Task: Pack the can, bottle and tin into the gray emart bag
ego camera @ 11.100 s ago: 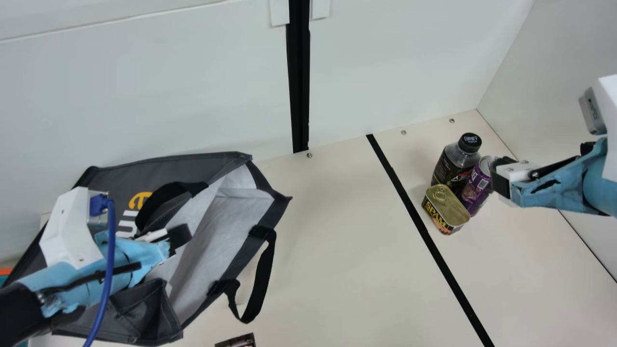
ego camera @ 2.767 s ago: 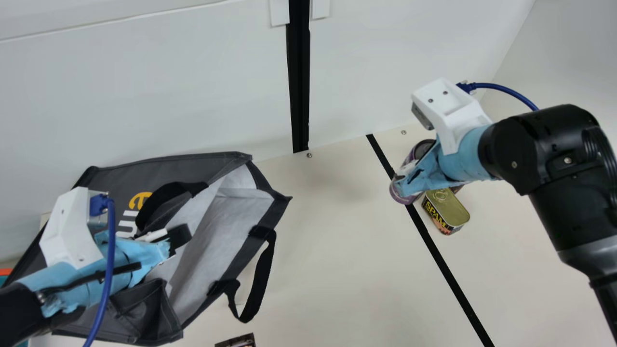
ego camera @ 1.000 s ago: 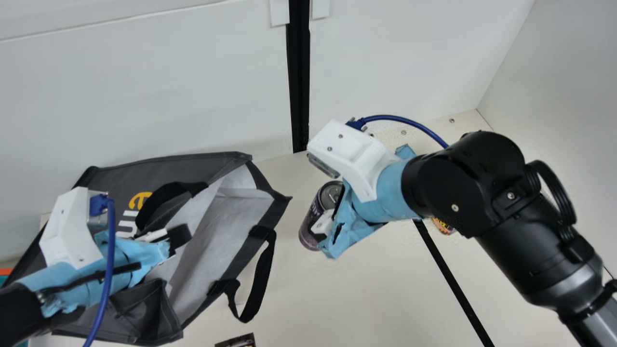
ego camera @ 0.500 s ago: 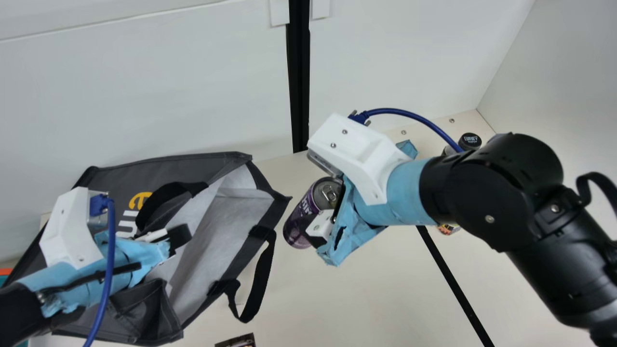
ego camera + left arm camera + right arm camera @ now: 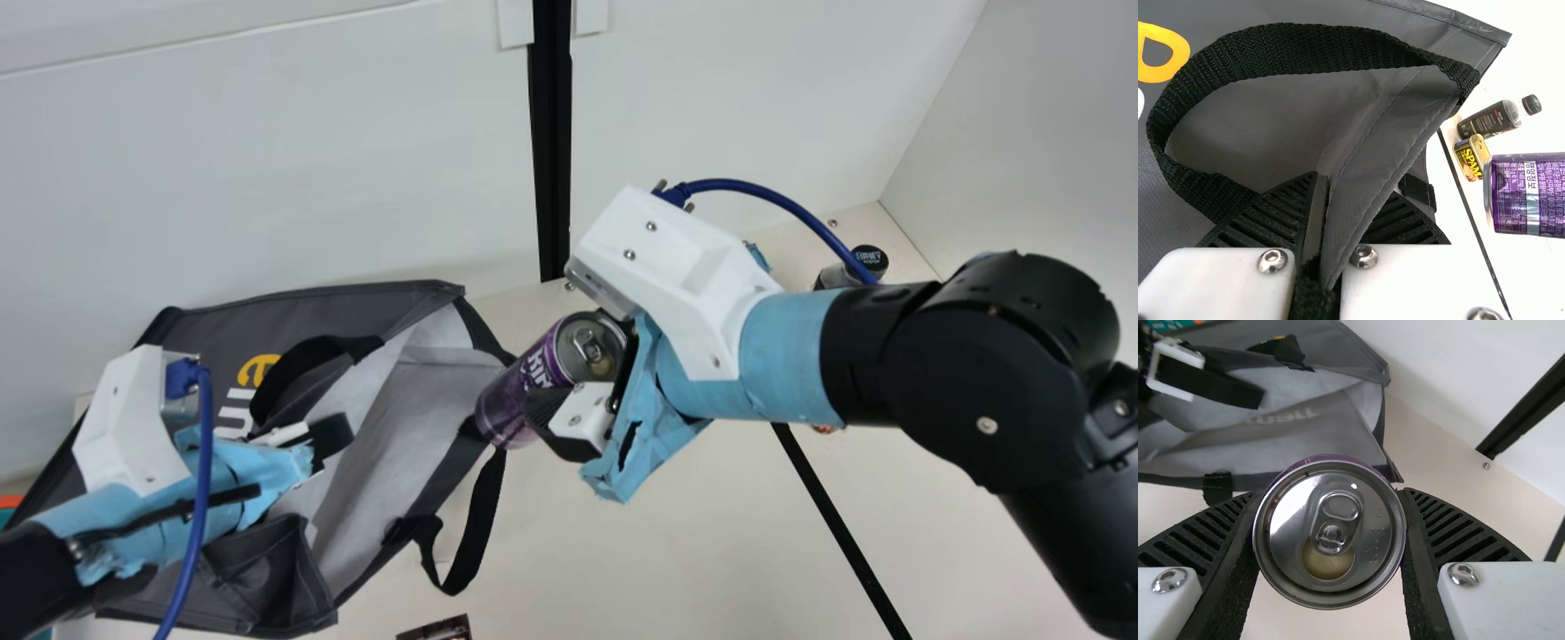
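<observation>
1 can (image 5: 513, 402) in R tool (image 5: 573, 364)

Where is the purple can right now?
In the main view, the purple can is in the right hand, near the middle, tilted, its base overlapping the right edge of the gray bag.

Glossy metal can (image 5: 517, 391), matt gray cloth bag (image 5: 311, 307), black woven handle (image 5: 1281, 50)
</observation>
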